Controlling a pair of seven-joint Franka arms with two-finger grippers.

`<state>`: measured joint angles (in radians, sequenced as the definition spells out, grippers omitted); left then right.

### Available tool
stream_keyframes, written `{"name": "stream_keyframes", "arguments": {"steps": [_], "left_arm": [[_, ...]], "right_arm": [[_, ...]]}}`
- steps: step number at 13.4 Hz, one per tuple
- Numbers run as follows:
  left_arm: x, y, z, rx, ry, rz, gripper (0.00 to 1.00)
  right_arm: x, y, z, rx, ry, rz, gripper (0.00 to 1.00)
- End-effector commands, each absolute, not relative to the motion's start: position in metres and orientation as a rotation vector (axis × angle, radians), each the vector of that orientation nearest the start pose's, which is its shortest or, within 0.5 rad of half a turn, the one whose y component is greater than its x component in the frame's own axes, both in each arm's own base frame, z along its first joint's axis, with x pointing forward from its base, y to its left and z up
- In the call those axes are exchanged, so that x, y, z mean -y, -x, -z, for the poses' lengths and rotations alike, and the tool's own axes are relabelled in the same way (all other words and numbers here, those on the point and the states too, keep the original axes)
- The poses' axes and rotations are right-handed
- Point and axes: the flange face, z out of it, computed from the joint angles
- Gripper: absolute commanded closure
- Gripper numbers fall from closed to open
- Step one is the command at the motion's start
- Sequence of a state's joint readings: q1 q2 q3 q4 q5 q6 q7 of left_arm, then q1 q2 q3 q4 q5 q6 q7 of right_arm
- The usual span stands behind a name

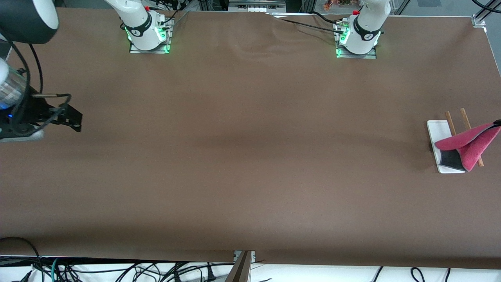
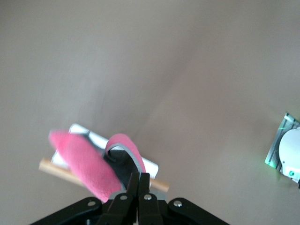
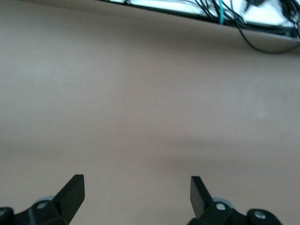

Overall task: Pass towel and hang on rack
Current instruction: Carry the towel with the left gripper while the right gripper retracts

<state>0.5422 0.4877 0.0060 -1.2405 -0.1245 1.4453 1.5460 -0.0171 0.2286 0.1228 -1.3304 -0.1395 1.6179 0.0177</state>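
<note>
From my seat, the left gripper [image 2: 139,180] is pinched tight on the towel [image 1: 469,145] over the rack [image 1: 442,150] at the left arm's table edge (pink side up). Right gripper [image 3: 137,193] moves spread wide, holding nothing, over its own edge.

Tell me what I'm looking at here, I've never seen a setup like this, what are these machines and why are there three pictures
These are two robot arms bolted to a brown table, each ending in a two-finger gripper. The big picture comes from a high camera facing the robots; the two small ones come from cameras on the arms' wrists.

The left gripper is shut on a pink towel, holding it over the rack, a white base with two wooden rods, at the left arm's end of the table. In the overhead picture the gripper itself is cut off at the edge.

The right gripper is moving at its own end of the table, open and holding nothing; its wrist camera shows only bare table and cables past the table's edge.
</note>
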Motion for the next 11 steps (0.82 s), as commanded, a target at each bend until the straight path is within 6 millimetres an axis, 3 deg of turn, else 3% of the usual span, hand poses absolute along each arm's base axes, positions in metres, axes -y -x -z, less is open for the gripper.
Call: {"name": "stream_keyframes", "arguments": {"steps": [1, 3, 5, 7, 9, 11], "left_arm": [[-0.373, -0.568, -0.463, -1.546, 2.994, -0.117, 1.00], [-0.394, -0.570, -0.454, -1.546, 2.910, -0.121, 1.00], [-0.428, -0.566, -0.419, -1.534, 2.885, -0.083, 1.00], [-0.448, -0.566, -0.378, -1.504, 2.891, -0.077, 1.00], [-0.461, -0.566, -0.337, -1.475, 2.917, -0.079, 1.00], [-0.465, -0.566, -0.320, -1.452, 2.924, -0.074, 1.00]], "right_arm": [[0.001, -0.603, -0.616, 0.146, 3.201, 0.039, 0.00], [0.018, -0.595, -0.614, 0.193, 3.199, -0.044, 0.00], [0.025, -0.592, -0.610, 0.189, 3.202, -0.066, 0.00], [0.032, -0.592, -0.610, 0.301, 3.194, -0.076, 0.00], [0.030, -0.590, -0.611, 0.296, 3.189, -0.082, 0.00], [0.028, -0.588, -0.613, 0.297, 3.182, -0.083, 0.00]]}}
